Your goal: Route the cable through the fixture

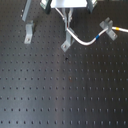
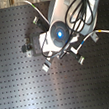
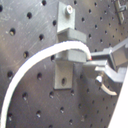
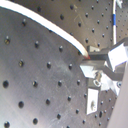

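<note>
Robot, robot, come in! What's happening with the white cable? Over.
Gripper shut on the cable. Cable crossing the fixture, yellow band lying beyond it. Nothing blocking the fixture.

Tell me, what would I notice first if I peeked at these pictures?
Probably the white cable, curving across the dark holey table to its blue and yellow bands at the first exterior view's right. The gripper holds it beside a small grey fixture. In the second exterior view, a glowing blue light shines on the arm.
</note>
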Motion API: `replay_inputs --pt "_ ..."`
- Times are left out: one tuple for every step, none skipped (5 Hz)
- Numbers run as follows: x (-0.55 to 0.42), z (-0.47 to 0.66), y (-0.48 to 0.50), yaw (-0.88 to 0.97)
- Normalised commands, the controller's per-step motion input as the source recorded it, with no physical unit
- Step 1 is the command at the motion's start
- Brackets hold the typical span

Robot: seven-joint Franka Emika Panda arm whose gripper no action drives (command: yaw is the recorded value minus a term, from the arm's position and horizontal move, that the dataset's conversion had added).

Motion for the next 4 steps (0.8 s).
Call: replay_inputs --pt "0.074 0.23 0.136 0.33" --pt "0.122 0.20 0.121 0.35" --pt "0.119 0.28 -0.012 0.11" --pt "0.000 0.00 0.000 0.03"
